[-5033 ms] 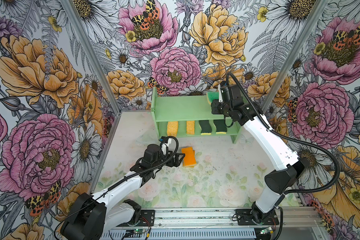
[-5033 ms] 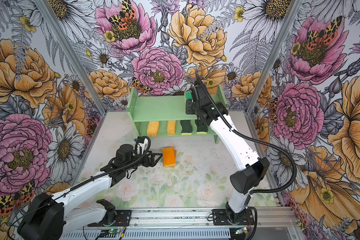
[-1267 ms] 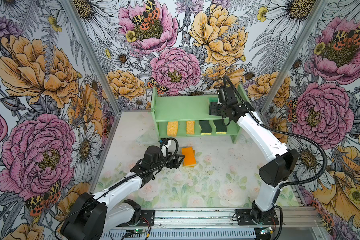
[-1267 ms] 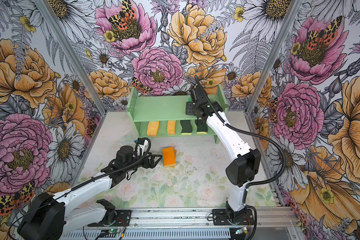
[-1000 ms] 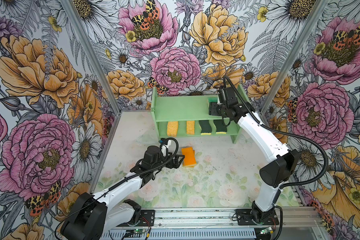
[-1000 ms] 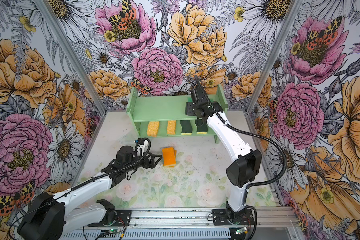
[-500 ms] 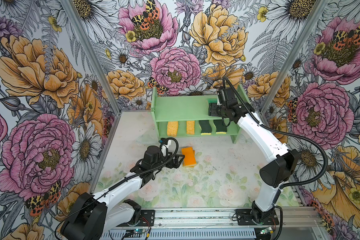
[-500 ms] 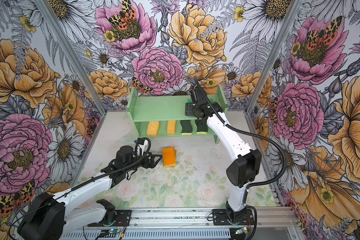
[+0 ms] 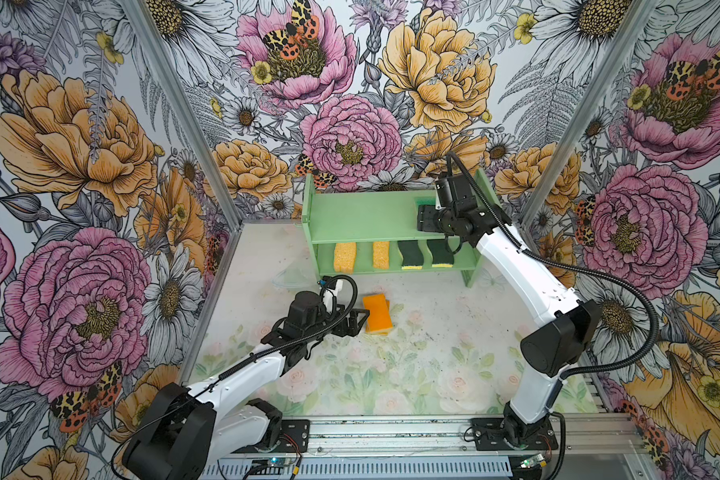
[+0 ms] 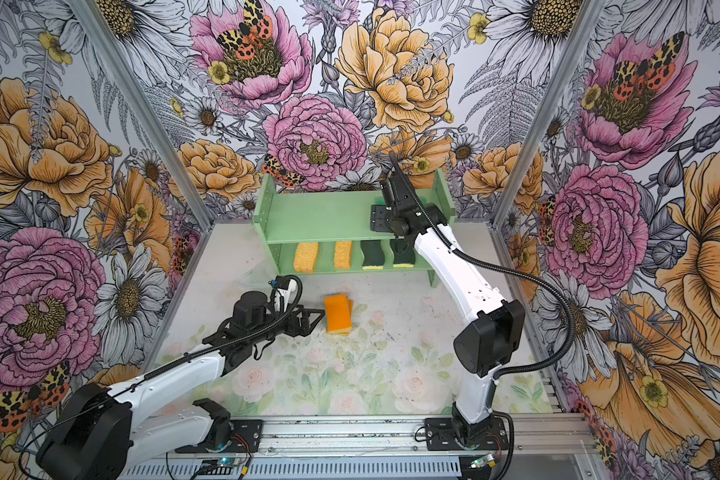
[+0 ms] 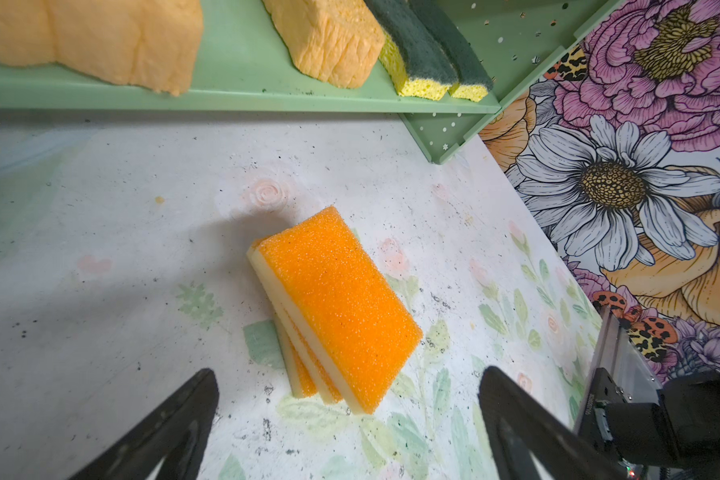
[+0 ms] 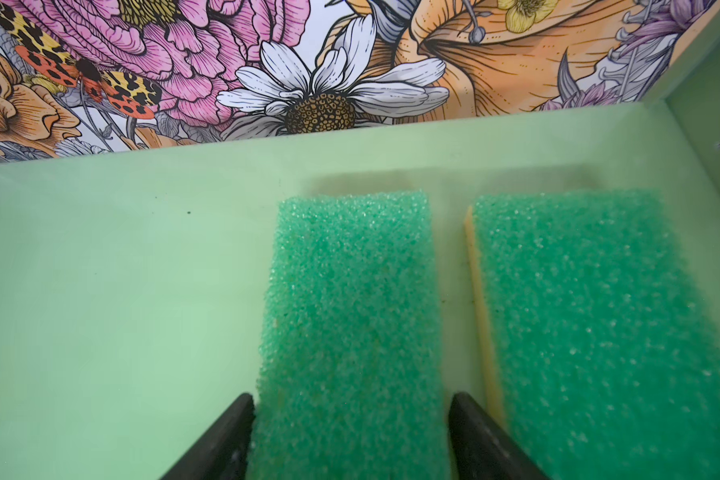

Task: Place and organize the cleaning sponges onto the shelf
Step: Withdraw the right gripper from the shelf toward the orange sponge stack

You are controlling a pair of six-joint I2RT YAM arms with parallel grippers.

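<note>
On shelf (image 12: 121, 291) top tier, green-topped sponge (image 12: 350, 299) lies between right gripper (image 12: 350, 399) jaws.

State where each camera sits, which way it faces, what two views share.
Both top views: high over the front rail, looking down at the pale mint-green wooden two-tier shelf; both arms show.
Left wrist: low over the table, facing the stack of orange-topped rectangular foam sponges; the left gripper shows open jaws.
Right wrist: over the shelf's top tier, facing the back wall; the right gripper straddles one of two green-topped rectangular sponges.
Shared: top views and left wrist show the orange stack.
</note>
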